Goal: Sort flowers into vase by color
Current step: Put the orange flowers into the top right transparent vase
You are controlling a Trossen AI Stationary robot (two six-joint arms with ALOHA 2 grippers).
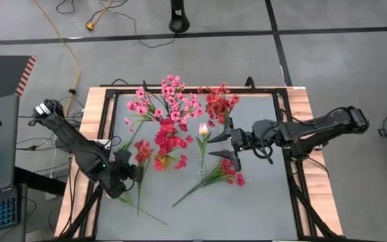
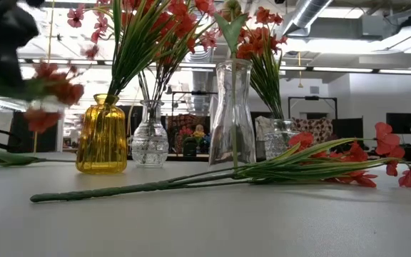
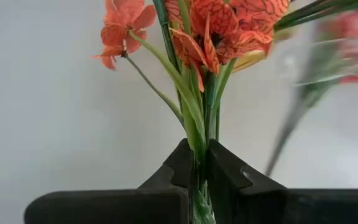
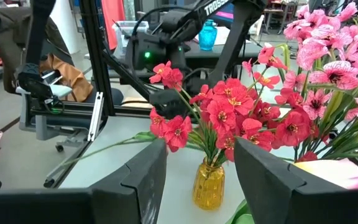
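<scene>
Pink and red flowers (image 1: pixel 173 107) stand in vases (one red sprig (image 1: pixel 213 176) lies flat on the table).

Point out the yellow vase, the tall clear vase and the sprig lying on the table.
yellow vase (image 2: pixel 102 139), low view, ribbed belly.
tall clear vase (image 2: pixel 232 114), low view, glass body.
lying sprig (image 2: pixel 141 188), low view, bare green stem.

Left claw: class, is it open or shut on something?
Shut on a flower stem. The left wrist view shows the left claw with both fingers pressed against the green stem of the orange-red flower sprig.
</scene>
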